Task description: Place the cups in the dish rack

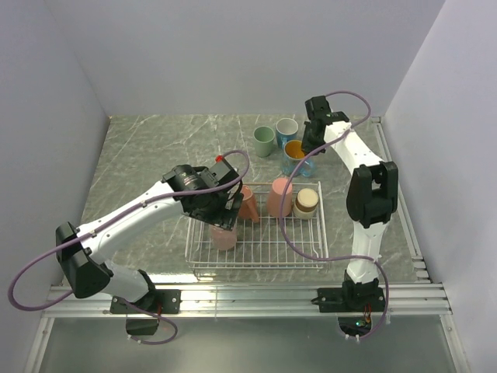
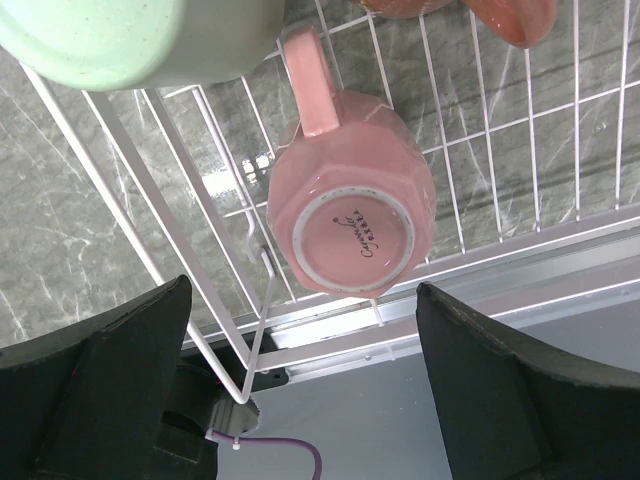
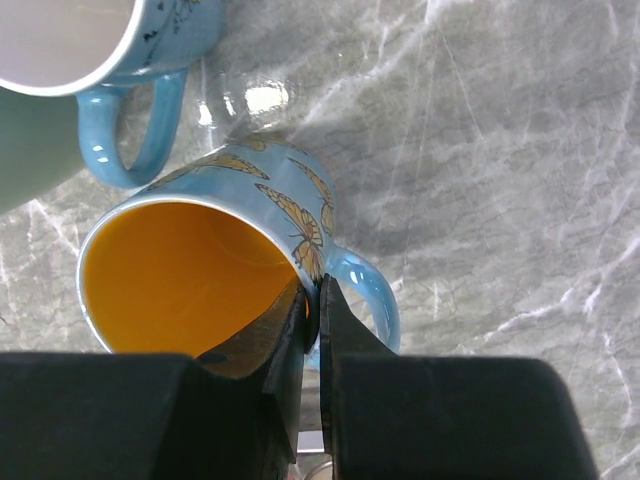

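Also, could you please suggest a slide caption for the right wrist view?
Right gripper pinching the rim of a blue butterfly mug with an orange interior on the marble-patterned table.

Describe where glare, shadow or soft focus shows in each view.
Top external: a bright reflection streaks the grey marble table by the white wire dish rack's near edge. Left wrist: glare shows through the wires beside the upturned pink mug; the left claw looks dark and soft. Right wrist: glare sits beyond the blue butterfly mug with orange inside; the right claw is nearly black.
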`<state>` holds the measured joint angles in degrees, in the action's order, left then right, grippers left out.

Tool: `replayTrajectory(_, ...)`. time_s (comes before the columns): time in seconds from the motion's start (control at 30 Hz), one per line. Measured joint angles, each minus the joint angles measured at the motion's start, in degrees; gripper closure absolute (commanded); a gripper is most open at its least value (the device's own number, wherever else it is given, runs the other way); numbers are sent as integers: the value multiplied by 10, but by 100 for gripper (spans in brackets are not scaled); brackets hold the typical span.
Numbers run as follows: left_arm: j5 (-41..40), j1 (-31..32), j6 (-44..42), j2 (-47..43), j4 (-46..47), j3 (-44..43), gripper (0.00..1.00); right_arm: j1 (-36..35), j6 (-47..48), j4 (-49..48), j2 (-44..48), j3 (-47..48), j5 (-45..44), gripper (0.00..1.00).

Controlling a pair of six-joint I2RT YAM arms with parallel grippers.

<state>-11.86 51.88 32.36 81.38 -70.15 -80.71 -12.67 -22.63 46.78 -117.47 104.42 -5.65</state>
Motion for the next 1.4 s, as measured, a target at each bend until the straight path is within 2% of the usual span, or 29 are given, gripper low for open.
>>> replayTrajectory(0.23,4,0,0,-9,0,-11,1,-3,-2,-8,34,-45,-14,100)
replayTrajectory(0.43,4,-1,0,-14,2,-50,1,-7,0,26,63,-71,-30,100)
replayTrajectory(0.93,6,-1,-1,-22,9,-124,1,-5,-2,71,174,-69,-70,100)
replayTrajectory(1.23,15,-3,-7,-3,36,-219,1,-2,-23,125,226,28,-39,100)
replayTrajectory(1.4,63,-32,-12,-5,92,-234,1,12,-56,108,303,6,34,100)
